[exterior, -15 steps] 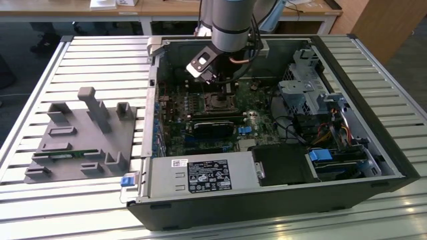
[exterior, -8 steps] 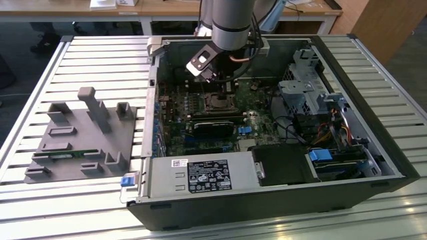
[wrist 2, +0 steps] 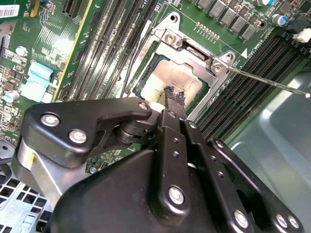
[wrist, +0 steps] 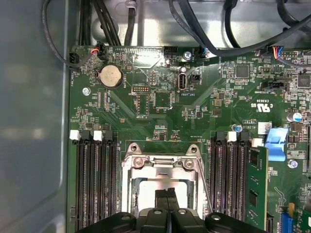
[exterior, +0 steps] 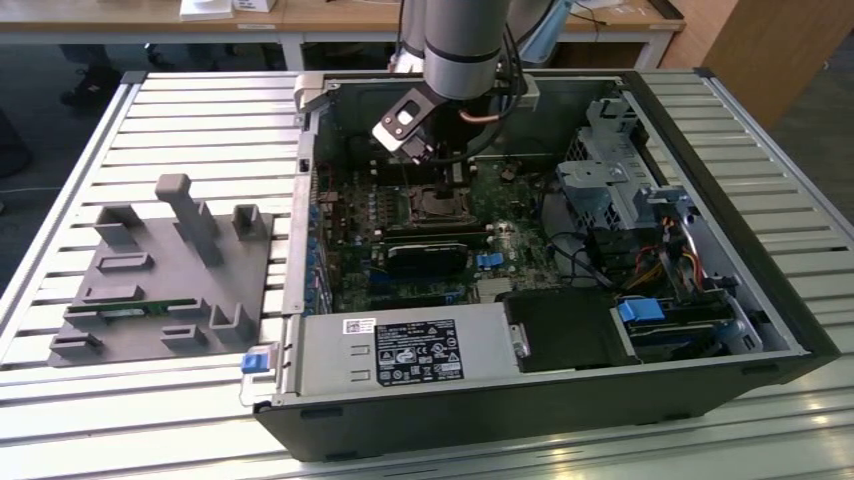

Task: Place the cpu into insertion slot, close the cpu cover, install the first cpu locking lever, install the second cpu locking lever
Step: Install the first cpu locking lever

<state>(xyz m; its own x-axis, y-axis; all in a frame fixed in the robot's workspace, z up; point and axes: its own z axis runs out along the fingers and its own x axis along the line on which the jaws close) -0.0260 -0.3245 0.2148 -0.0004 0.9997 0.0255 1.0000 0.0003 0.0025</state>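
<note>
The cpu [wrist 2: 167,77] lies silver-grey in the insertion slot [exterior: 434,207] on the green board. The shiny cpu cover [wrist 2: 192,46] lies flat around it, also seen as the cpu cover [wrist: 163,167] in the first wrist view. My gripper [wrist 2: 175,94] is shut, its fingertips pressed together right over the chip's middle; whether they touch it I cannot tell. In the first wrist view the gripper [wrist: 167,196] points down at the cut-out. One thin locking lever [wrist 2: 272,83] sticks out sideways from the socket corner. Another thin lever [wrist 2: 133,58] runs along the opposite side.
Long black memory slots [wrist: 92,184] flank the socket on both sides. The case walls [exterior: 747,200], a drive cage [exterior: 607,175] and cables [exterior: 587,260] crowd the exterior view's right. A grey fixture [exterior: 160,270] sits outside the case on the slatted table, and a power supply [exterior: 400,350] stands in front.
</note>
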